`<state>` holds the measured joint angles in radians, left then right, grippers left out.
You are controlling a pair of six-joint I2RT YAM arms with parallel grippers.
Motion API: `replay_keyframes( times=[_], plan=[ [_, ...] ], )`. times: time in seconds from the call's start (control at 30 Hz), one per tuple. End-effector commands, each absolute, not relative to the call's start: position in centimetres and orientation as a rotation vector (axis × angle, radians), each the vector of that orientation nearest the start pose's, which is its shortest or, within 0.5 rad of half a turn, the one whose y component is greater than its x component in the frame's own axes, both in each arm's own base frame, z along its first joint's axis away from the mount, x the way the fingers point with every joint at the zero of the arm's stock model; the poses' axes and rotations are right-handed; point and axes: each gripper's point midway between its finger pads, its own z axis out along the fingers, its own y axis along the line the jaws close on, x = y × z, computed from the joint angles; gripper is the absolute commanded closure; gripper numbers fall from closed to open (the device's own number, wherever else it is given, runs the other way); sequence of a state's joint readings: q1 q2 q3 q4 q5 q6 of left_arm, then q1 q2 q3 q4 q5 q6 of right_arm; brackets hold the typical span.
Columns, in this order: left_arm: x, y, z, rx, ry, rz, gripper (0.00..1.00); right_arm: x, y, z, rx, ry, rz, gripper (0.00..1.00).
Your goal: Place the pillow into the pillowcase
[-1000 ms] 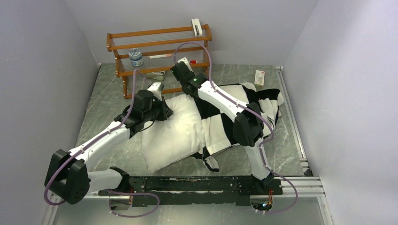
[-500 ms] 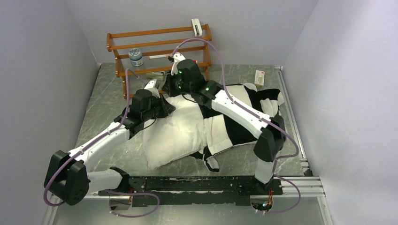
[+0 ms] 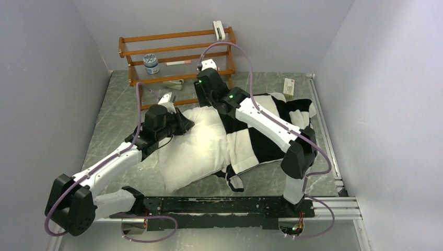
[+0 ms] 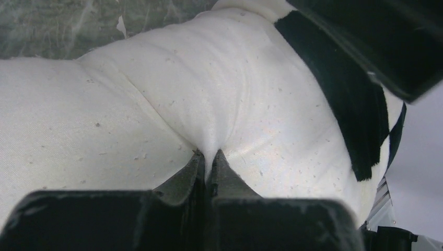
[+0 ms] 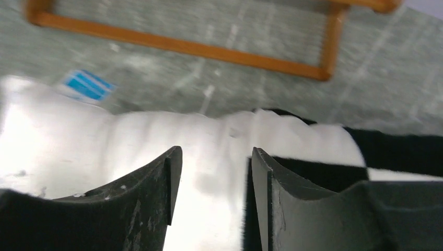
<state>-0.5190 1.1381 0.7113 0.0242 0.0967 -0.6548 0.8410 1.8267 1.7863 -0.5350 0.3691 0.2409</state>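
The white pillow [image 3: 190, 149] lies across the table, its right part inside the black-and-white checkered pillowcase [image 3: 264, 138]. My left gripper [image 3: 186, 124] is at the pillow's far left part, shut on a pinched fold of the white fabric [image 4: 209, 141]. In the left wrist view the left gripper [image 4: 208, 152] has its tips together with cloth between them. My right gripper [image 5: 214, 151] hovers open over the pillow's far edge, where the pillowcase [image 5: 397, 151] rim begins. Nothing sits between its fingers. The pillow's blue-and-white tag [image 5: 86, 84] shows to the left.
A wooden rack [image 3: 177, 57] stands at the back, holding a small jar [image 3: 151, 64]; its lower rail [image 5: 209, 51] is just beyond my right gripper. A small box [image 3: 289, 86] lies at the back right. Grey walls close both sides.
My right gripper has gone from shut to open and has risen back towards the rack after dipping to the pillow's far edge. My left gripper keeps its pinch on the pillow.
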Motion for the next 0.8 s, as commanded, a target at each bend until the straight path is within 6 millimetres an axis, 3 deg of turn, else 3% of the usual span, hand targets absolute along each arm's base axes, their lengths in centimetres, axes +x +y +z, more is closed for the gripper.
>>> replay_keyframes(
  times=[0.0, 0.2, 0.27, 0.4, 0.53, 0.67, 0.77],
  plan=[
    [28.2, -23.6, 17.5, 0.002, 2.096, -0.906, 0.95, 38.2, 30.1, 21.3, -0.523, 2.177, -0.093, 0.43],
    [26.8, -23.6, 16.0, 0.008, 2.124, -0.886, 0.95, 38.2, 29.9, 17.9, -0.62, 2.228, -0.157, 0.39],
    [26.7, -23.6, 15.8, 0.014, 2.135, -0.879, 0.95, 38.8, 28.9, 17.2, -0.613, 2.234, -0.27, 0.4],
    [26.5, -23.5, 16.0, 0.016, 2.126, -0.86, 0.95, 40.2, 26.2, 17.0, -0.569, 2.195, -0.548, 0.42],
    [26.7, -23.5, 16.1, 0.021, 2.117, -0.85, 0.95, 41.0, 25.6, 17.2, -0.565, 2.162, -0.634, 0.46],
    [26.4, -23.1, 15.5, 0.012, 2.139, -0.829, 0.95, 41.5, 25.4, 17.1, -0.56, 2.135, -0.668, 0.54],
    [26.3, -23.0, 15.5, -0.003, 2.131, -0.837, 0.95, 42.3, 25.7, 16.8, -0.599, 2.118, -0.658, 0.69]
  ],
)
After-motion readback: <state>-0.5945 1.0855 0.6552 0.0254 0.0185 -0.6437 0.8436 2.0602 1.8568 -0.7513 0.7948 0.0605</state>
